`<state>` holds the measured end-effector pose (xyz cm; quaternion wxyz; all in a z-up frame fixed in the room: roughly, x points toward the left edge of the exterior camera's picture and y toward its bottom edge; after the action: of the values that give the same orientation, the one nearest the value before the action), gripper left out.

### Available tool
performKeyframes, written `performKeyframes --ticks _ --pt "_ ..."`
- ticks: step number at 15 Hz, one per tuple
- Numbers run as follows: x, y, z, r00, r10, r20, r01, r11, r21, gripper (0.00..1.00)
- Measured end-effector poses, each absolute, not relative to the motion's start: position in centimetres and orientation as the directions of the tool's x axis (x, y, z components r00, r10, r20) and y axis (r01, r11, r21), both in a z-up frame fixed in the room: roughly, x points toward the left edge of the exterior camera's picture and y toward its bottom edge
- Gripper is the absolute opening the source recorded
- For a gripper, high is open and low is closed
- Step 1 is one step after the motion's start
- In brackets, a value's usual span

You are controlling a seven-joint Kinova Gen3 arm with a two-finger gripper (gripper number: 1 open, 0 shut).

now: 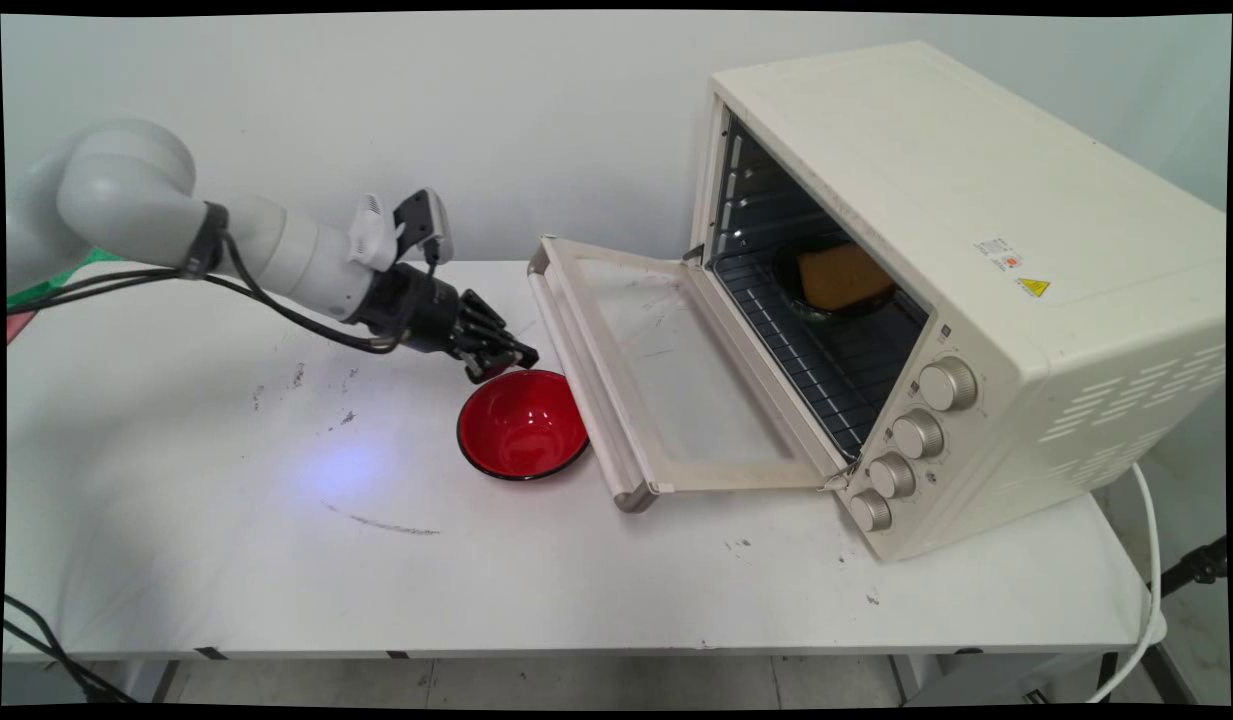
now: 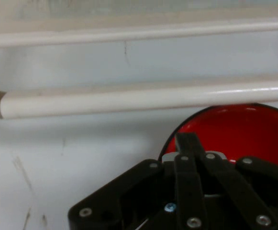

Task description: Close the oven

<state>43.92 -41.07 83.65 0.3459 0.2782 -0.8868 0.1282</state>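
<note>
Claw, fingers pressed together and holding nothing, hovers at the upright red bowl's far rim, beside the oven door.

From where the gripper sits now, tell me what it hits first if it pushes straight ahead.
Most likely the red bowl: the gripper sits at its rim, angled down over it. Past the bowl lies the open oven door's handle. Depth is hard to judge.

No lettering could be read anywhere in either view. The cream toaster oven carried two small stickers on its top panel: a white label with a red mark and print too small to make out, and just beside it a yellow triangular warning sign. Its four knobs showed no legible markings.
</note>
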Motion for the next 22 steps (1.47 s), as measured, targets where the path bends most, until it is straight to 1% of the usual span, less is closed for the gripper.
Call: performKeyframes --ticks 7,13,17,22 --pt "42.1 -42.0 82.8 -0.587 -0.397 0.706 -0.587 0.809 -0.033 0.0" --pt "40.7 -42.9 83.4 -0.56 -0.377 0.738 -0.587 0.809 -0.032 0.0" --pt "39.8 -43.9 84.9 -0.53 -0.354 0.77 -0.587 0.809 -0.033 0.0" --pt "38.6 -45.5 88.0 -0.473 -0.321 0.82 -0.594 0.804 -0.028 0.0"
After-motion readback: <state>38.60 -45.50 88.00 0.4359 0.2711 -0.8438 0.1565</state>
